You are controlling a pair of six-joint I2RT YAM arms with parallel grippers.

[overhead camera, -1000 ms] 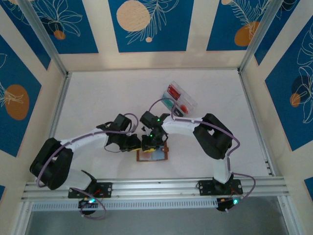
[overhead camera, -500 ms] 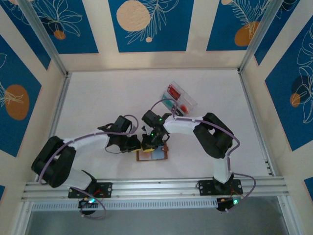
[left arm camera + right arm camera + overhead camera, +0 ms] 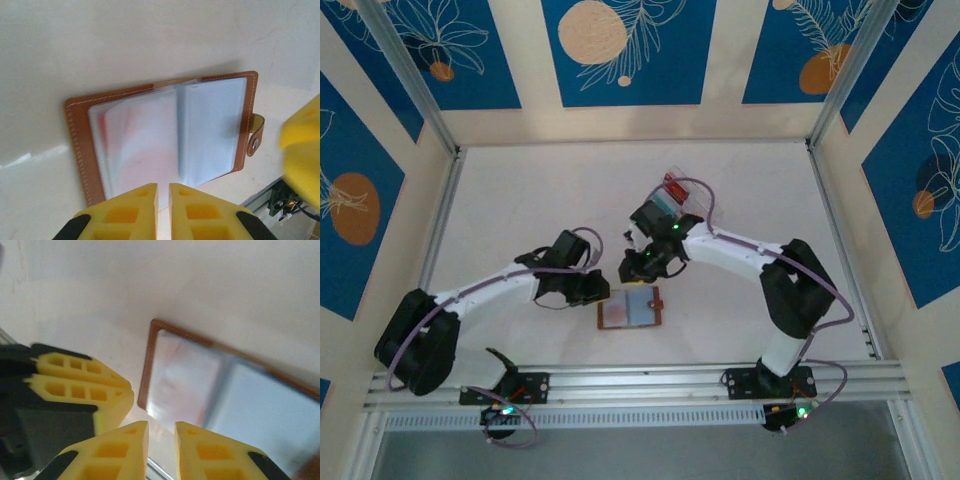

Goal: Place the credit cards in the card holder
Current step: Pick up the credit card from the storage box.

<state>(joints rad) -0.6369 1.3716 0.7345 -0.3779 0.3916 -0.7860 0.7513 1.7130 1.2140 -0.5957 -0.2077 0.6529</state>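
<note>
Now right gripper [image 3: 632,268] lifts off card holder [image 3: 632,310], narrow, empty | red card [image 3: 125,150] seated | left gripper [image 3: 163,195] nearly closed, empty | next: tray [image 3: 692,200]

The left arm reaches from its base toward the middle of the table, its left tool [image 3: 162,192] low with the yellow fingers [image 3: 137,202] nearly together, nothing between them. The right arm stretches farther out, its right tool [image 3: 161,432] showing a narrow empty gap.

White arm links, black joints, lilac cables (green lights), yellow honeycombed fingers [image 3: 132,212]
</note>
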